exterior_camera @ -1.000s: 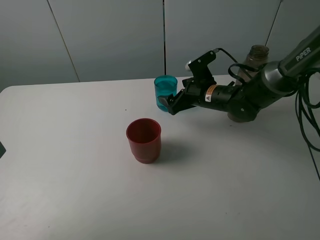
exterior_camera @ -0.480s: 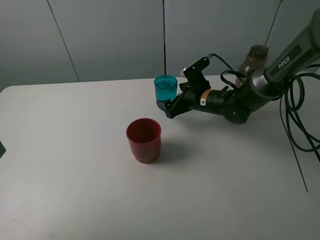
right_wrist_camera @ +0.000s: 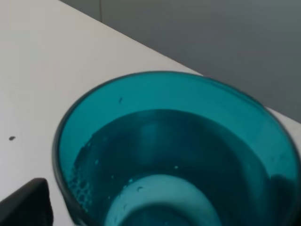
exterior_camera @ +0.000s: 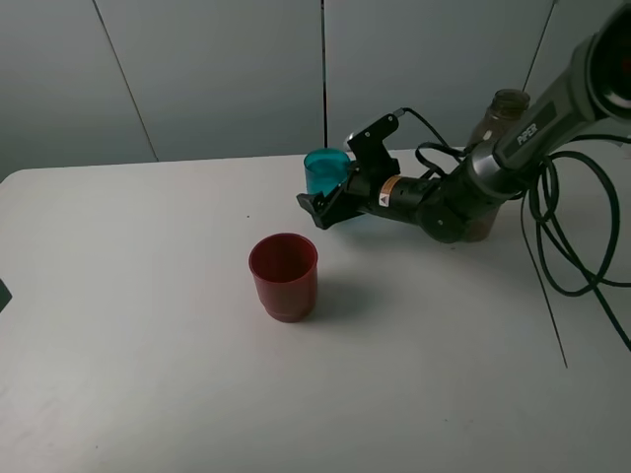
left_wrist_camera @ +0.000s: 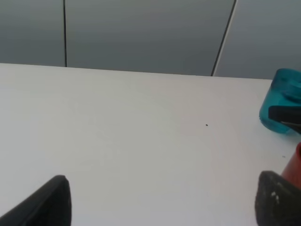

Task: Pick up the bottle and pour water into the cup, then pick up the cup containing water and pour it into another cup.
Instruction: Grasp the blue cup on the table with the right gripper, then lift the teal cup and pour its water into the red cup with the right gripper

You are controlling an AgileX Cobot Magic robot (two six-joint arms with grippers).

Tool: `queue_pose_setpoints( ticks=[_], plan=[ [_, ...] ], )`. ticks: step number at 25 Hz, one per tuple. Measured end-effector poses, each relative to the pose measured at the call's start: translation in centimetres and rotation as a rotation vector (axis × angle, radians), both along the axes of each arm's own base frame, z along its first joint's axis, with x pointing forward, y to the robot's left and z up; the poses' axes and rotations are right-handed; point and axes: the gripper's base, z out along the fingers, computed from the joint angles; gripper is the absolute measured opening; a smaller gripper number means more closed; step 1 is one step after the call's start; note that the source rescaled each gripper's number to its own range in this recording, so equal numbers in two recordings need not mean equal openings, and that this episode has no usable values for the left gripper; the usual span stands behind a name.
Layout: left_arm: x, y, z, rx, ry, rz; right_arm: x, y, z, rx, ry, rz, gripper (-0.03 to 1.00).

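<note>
Red cup [exterior_camera: 284, 276]: my reference point. It stands upright on the white table [exterior_camera: 148, 325], mouth open, nothing touching it.

Teal cup [exterior_camera: 325, 169]: upright, beyond the red cup and a little to its right, clearly apart from it. Through the right wrist camera I look straight down into it [right_wrist_camera: 174, 150] and see water in the bottom with small bubbles along the wall.

Bottle [exterior_camera: 498, 123]: far to the right of the red cup and farther back. I see its neck, shoulder and lower part; the right arm hides the middle.

Right gripper [exterior_camera: 317, 200]: beyond the red cup, low over the table at the teal cup's side. The jaws stand wide apart and are not clamped on anything. One dark finger [right_wrist_camera: 23, 202] sits just beside the teal cup's wall. I cannot make out the other finger behind the cup, and I cannot tell whether either one touches it.

Left gripper [left_wrist_camera: 164, 202]: jaws wide apart with only bare table between them. A sliver of the red cup [left_wrist_camera: 295, 165] shows just past one fingertip, and the teal cup [left_wrist_camera: 280, 101] farther off.

Cable [exterior_camera: 582, 246]: loops down from the right arm, well to the right of the red cup.
</note>
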Motion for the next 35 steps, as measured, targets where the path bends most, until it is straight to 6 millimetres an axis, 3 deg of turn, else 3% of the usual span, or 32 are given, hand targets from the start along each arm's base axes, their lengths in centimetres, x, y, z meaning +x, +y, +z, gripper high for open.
queue_pose_setpoints(
  ticks=[6,7,8,9,10,11,30,35],
  plan=[
    [0.0,0.0,0.0,0.0,0.0,0.0,0.3,0.5,-0.1,0.016,-0.011,-0.005,0.98],
    [0.0,0.0,0.0,0.0,0.0,0.0,0.3,0.6,-0.1,0.016,-0.013,-0.002,0.92],
    [0.0,0.0,0.0,0.0,0.0,0.0,0.3,0.6,-0.1,0.016,-0.013,-0.002,0.79],
    [0.0,0.0,0.0,0.0,0.0,0.0,0.3,0.6,-0.1,0.016,-0.013,-0.002,0.59],
    [0.0,0.0,0.0,0.0,0.0,0.0,0.3,0.6,-0.1,0.017,-0.015,-0.004,0.37],
    [0.0,0.0,0.0,0.0,0.0,0.0,0.3,0.6,-0.1,0.02,-0.017,-0.004,0.08],
    [0.0,0.0,0.0,0.0,0.0,0.0,0.3,0.6,-0.1,0.017,-0.019,-0.001,0.07],
    [0.0,0.0,0.0,0.0,0.0,0.0,0.5,0.6,1.9,0.01,-0.024,-0.004,0.07]
  ],
)
